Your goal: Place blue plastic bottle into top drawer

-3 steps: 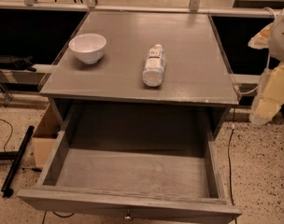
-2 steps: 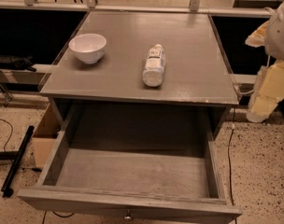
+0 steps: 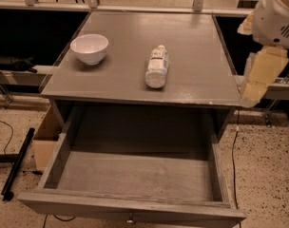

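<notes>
The blue plastic bottle lies on its side on the grey cabinet top, white cap pointing away, near the middle. The top drawer is pulled wide open below the cabinet's front edge and is empty inside; its small round knob shows at the bottom edge. My gripper hangs as a cream-coloured part under the white arm housing at the right, just off the cabinet's right edge, apart from the bottle and holding nothing that I can see.
A white bowl stands on the cabinet top at the left. A cardboard box and a black bar sit on the speckled floor at the left. A cable runs along the floor at the right.
The arm and gripper have shifted a little to the left, closer to the cabinet's right edge. The bottle, bowl and drawer have not moved.
</notes>
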Robot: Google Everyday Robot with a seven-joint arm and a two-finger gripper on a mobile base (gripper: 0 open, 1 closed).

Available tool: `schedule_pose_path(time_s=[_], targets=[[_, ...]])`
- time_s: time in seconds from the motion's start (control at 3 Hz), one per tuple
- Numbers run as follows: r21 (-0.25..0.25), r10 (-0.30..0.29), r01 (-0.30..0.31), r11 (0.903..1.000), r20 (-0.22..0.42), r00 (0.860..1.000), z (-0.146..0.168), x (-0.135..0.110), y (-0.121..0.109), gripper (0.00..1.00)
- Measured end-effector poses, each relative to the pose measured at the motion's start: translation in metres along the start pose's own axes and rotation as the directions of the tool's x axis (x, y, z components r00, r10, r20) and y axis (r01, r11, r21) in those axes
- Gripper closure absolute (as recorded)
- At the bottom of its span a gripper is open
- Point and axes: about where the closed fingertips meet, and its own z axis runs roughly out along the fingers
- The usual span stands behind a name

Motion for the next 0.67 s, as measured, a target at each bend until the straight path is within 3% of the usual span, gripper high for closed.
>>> schedule_pose_path(time_s=[0.33, 0.67], targets=[[0.021, -0.044, 0.044, 0.9988, -0.037, 0.998, 0.0166, -0.0171, -0.0409, 0.0], [0.027, -0.044, 0.045, 0.9986, -0.039, 0.998, 0.0166, -0.0176, -0.0454, 0.0]])
